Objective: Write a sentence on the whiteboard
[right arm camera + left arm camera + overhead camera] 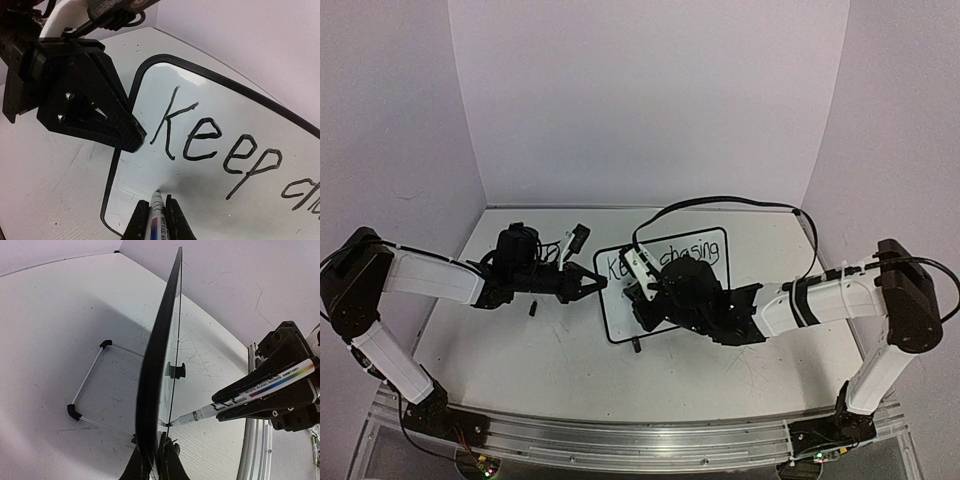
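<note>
The whiteboard (705,290) lies mid-table, and the left wrist view sees it edge-on (161,355). My left gripper (597,283) is shut on its left edge (156,450); the right wrist view shows that gripper's black fingers (125,131) over the frame. My right gripper (156,206) is shut on a white marker (158,215), and the marker's tip touches the whiteboard (210,95) below the "K". The sentence (215,142) reads "Keep" with "ch" running off the right side; from above it reads "chasing" (692,252). The marker (250,392) sits in the right gripper (218,405).
A small black piece (532,309) lies on the table near the left arm. A thin rod frame with black corner pieces (90,382) lies beside the board. The aluminium rail (620,440) runs along the near edge. Purple walls (650,100) close the back and sides.
</note>
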